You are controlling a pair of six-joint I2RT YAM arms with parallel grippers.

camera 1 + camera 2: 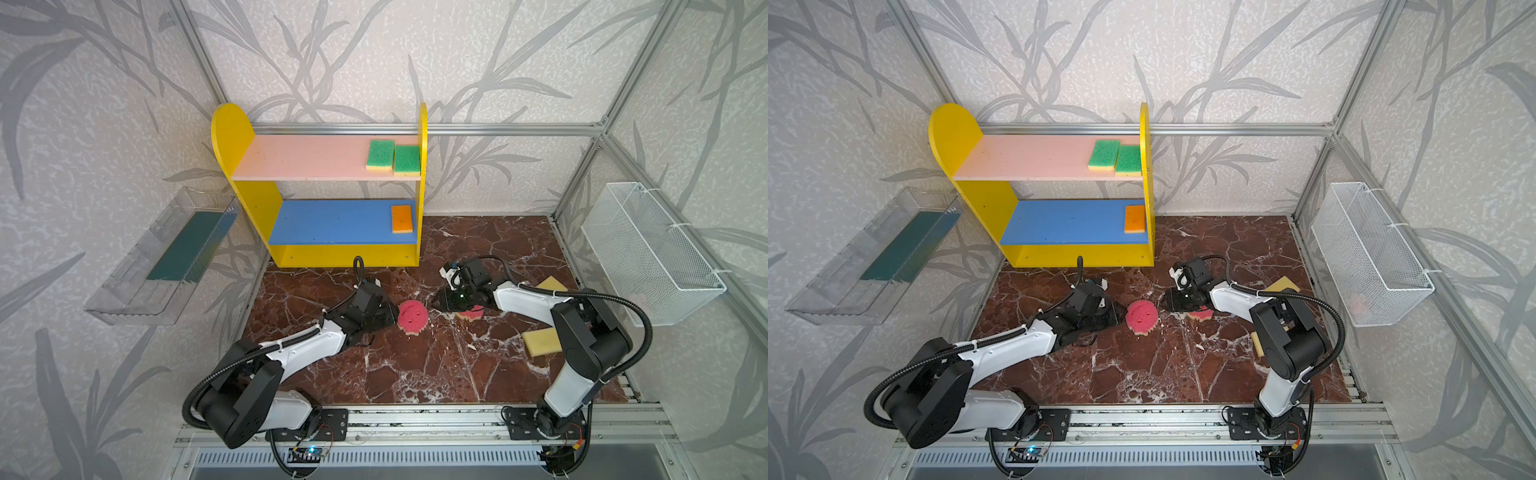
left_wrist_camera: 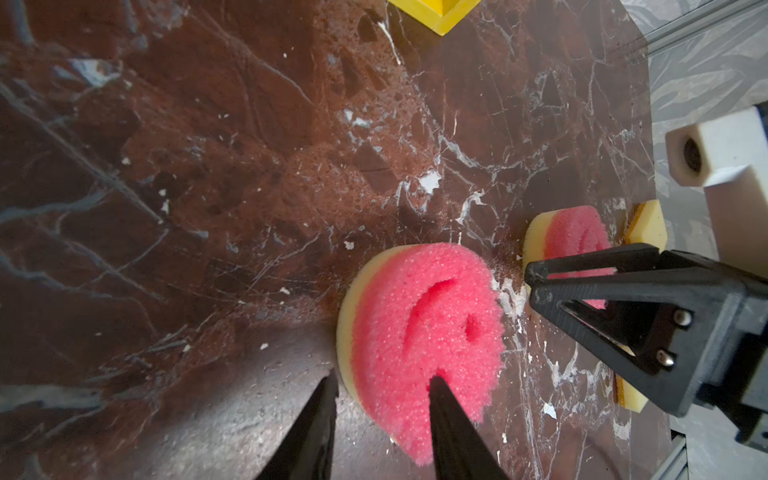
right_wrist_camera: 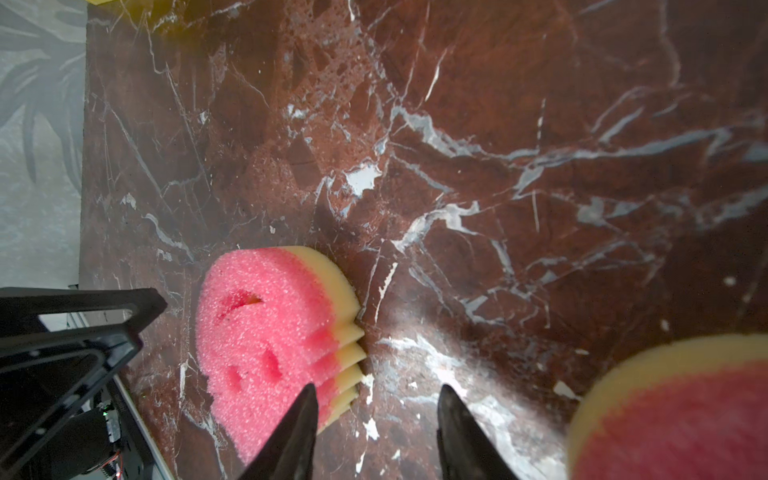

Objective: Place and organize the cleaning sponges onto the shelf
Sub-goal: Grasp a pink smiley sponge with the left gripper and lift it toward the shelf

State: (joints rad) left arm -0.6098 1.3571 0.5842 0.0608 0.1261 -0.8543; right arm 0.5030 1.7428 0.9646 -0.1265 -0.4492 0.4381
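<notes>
The yellow shelf [image 1: 232, 129] stands at the back. Two green-faced sponges [image 1: 380, 154] lie on its pink board, and an orange-faced one [image 1: 402, 219] is on the blue board. Mid-floor, a round pink smiley sponge [image 1: 412, 318] is tilted up, and my left gripper [image 2: 380, 380] is closing on its edge, one finger on the pink face and one on the yellow back. My right gripper [image 3: 376, 390] is open over bare floor just right of that sponge. A second pink sponge [image 1: 471, 312] lies under the right wrist. Two yellow sponges [image 1: 540, 343] lie under the right arm.
A clear plastic tray [image 1: 166, 257] hangs on the left wall and a white wire basket [image 1: 648, 253] on the right wall. The two grippers' tips nearly face each other across the pink sponge. The brown marble floor [image 1: 415, 374] ends at the metal rail in front.
</notes>
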